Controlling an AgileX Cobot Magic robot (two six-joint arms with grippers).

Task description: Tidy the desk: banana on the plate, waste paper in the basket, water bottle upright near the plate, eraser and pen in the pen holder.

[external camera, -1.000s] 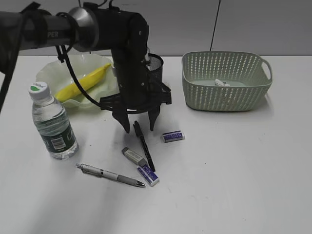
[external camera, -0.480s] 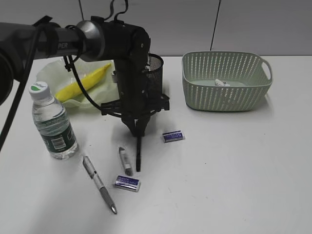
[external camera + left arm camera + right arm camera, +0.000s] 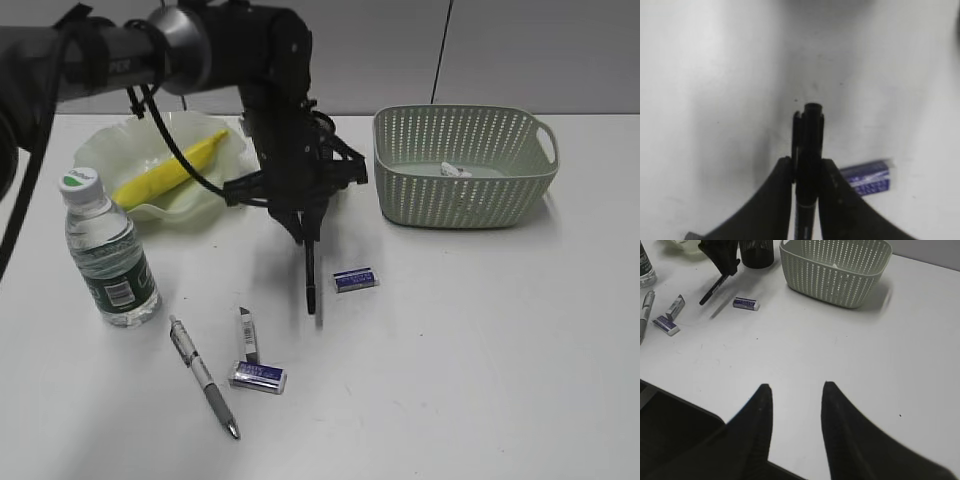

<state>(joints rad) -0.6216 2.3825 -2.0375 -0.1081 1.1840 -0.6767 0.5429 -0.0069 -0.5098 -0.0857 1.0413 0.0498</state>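
My left gripper (image 3: 303, 235) is shut on a black pen (image 3: 311, 278), which hangs tip down above the desk (image 3: 480, 350). The left wrist view shows the pen (image 3: 809, 145) clamped between both fingers (image 3: 832, 195). The banana (image 3: 170, 168) lies on the wavy green plate (image 3: 105, 150). The water bottle (image 3: 108, 255) stands upright in front of the plate. Waste paper (image 3: 452, 170) lies in the basket (image 3: 465, 195). The pen holder (image 3: 756, 251) stands behind my left arm. My right gripper (image 3: 795, 387) hovers open and empty over bare desk.
A silver pen (image 3: 204, 377) lies at the front left. A blue eraser (image 3: 258, 377) and a grey one (image 3: 247, 333) lie beside it. Another blue eraser (image 3: 355, 280) sits just right of the hanging pen. The desk's near edge (image 3: 685, 402) runs under my right gripper.
My left gripper closed on the black pen and lifted it up and back. The silver pen and two erasers were pushed round into new places. The right gripper stayed still.
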